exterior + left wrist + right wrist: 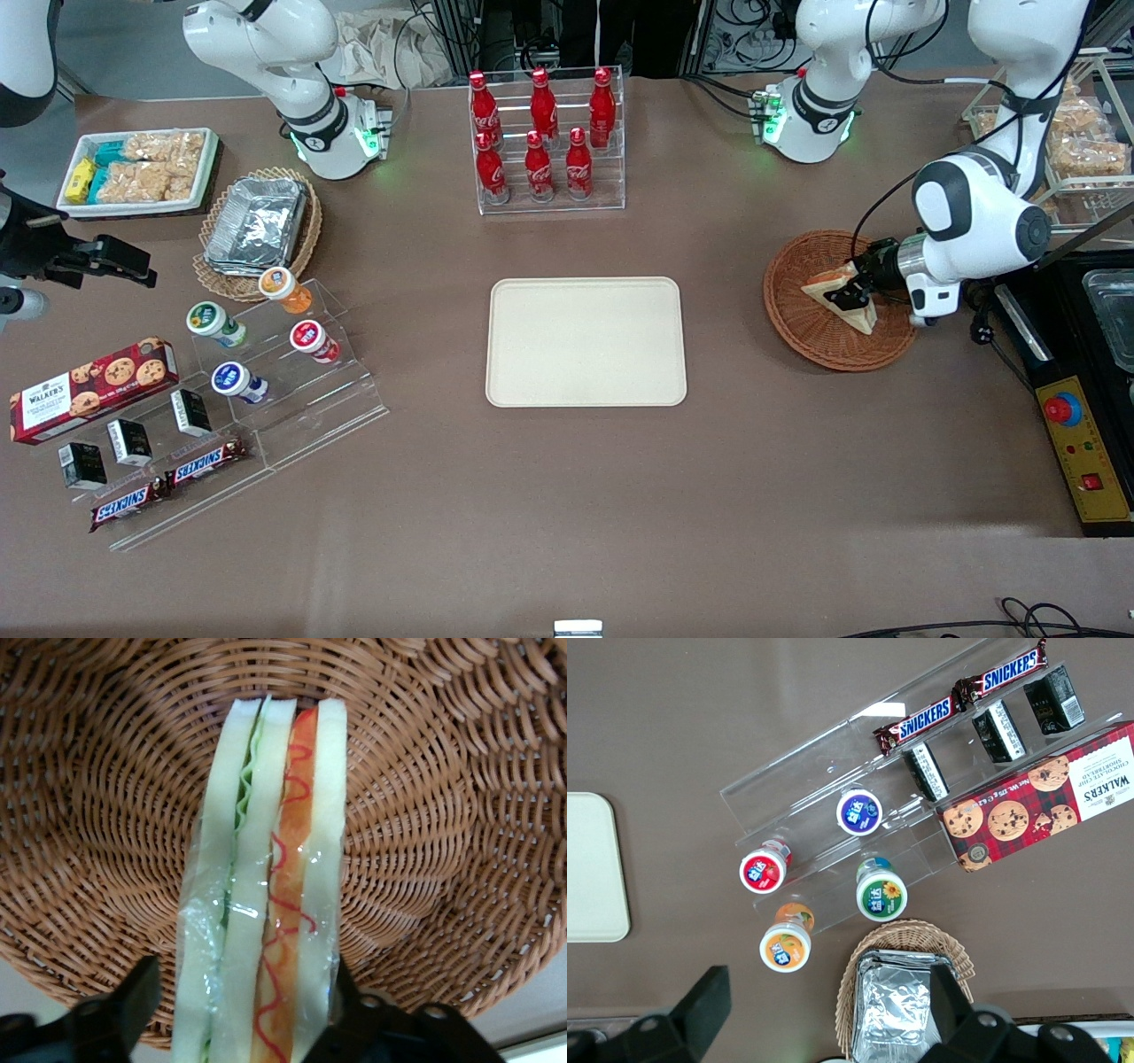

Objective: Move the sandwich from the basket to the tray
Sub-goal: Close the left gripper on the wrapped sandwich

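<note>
Tool (pixel 849 288) astride sandwich (pixel 842 299) in basket (pixel 802 323)

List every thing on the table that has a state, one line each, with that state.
gripper: in the basket, fingers straddling the sandwich, one touching it, the other apart.
sandwich: wrapped in film, on edge in the basket.
basket: on the table, holding the sandwich.
tray: flat on the table, nothing on it.
cola bottles: upright in their clear rack, capped.
foil containers: stacked in the tan basket.
</note>
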Robot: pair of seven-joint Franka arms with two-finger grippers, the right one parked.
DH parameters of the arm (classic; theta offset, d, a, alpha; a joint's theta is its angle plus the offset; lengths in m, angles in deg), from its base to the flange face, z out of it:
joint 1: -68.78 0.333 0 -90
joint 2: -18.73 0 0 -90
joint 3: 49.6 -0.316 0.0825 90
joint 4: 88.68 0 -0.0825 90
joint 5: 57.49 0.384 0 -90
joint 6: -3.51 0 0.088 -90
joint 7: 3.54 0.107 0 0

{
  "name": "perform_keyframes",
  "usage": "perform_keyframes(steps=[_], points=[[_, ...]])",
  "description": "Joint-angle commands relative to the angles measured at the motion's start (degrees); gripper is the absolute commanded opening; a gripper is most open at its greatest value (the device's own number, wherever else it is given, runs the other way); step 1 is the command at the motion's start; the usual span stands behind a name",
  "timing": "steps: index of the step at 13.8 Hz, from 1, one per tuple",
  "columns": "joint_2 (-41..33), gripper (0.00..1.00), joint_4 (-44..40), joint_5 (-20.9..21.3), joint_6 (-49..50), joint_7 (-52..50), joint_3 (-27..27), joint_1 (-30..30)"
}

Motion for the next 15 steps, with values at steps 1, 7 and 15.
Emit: perform_keyframes(steps=[1,7,15], points=[[0.16,0.56,-0.53,-0.65,-0.55,-2.86,0.12,-0.32],[-1.94,0.31,-1.06,-0.48,0.5,-3.67,0.12,-0.32],[-10.12,0.32,-5.44,4.26,11.12,-3.58,0.03,-0.32]])
